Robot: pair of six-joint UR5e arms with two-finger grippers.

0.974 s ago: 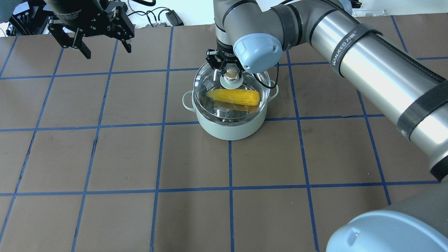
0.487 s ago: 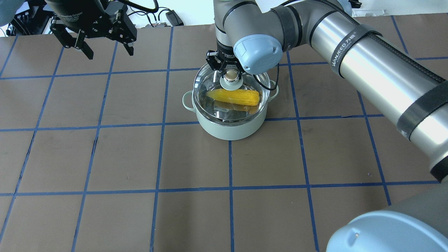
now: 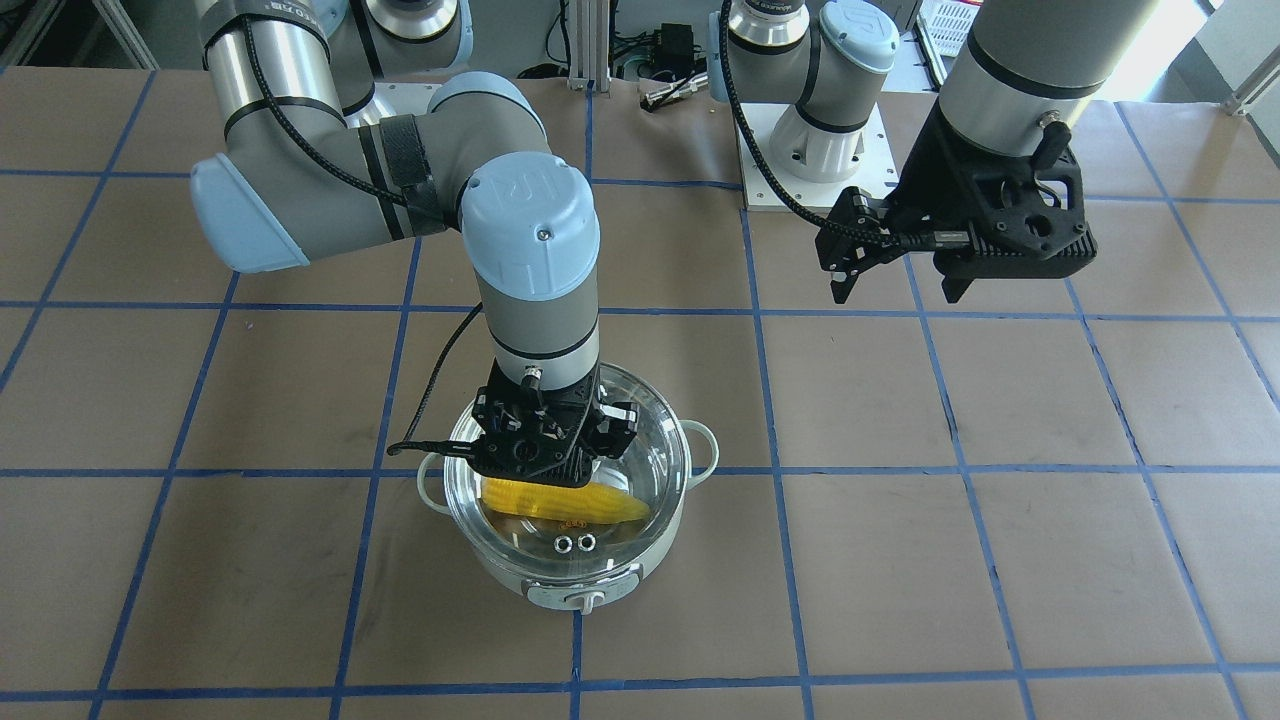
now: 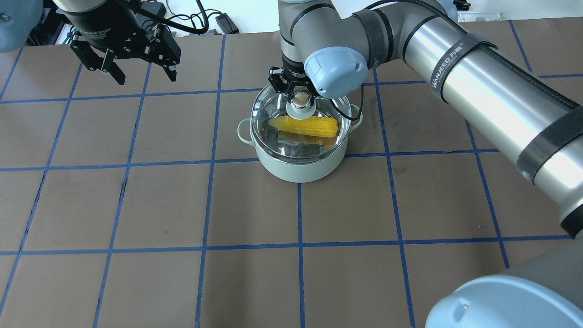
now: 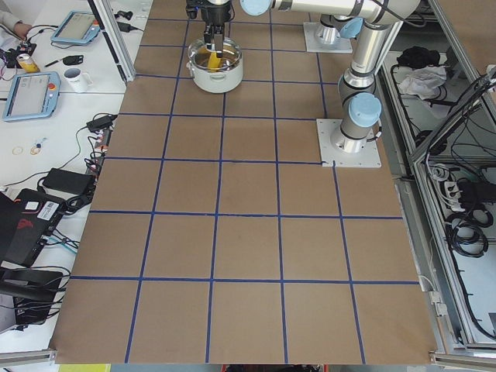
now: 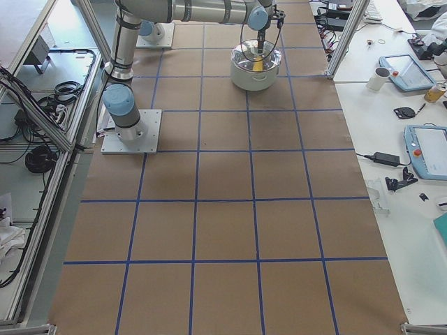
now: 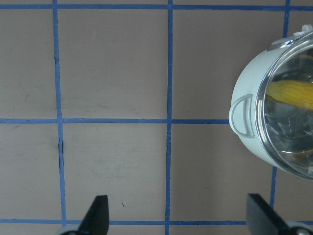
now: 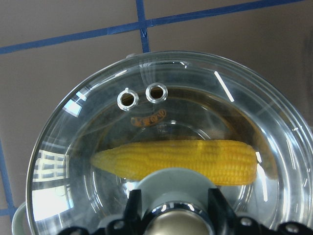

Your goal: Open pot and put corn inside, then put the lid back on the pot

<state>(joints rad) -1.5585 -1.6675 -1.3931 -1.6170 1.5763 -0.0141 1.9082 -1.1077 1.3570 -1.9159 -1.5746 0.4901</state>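
i see my right pincer (image 4: 299,96) clamped on the lid (image 4: 268,107); just beneath it the corn (image 4: 304,125) lies inside the covered pot (image 4: 298,171). my left pincer (image 4: 145,78) hangs wide apart, well aside.

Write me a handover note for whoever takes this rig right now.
Left gripper: open, empty, hovering well off to the robot's left of the pot.
Right gripper: set around the knob of the lid; it is clamped.
Corn: lying inside the pot, seen through the glass.
Lid: on the pot's rim, looks seated.
Done: corn in, lid on.
Left: open the right gripper, then lift it clear.
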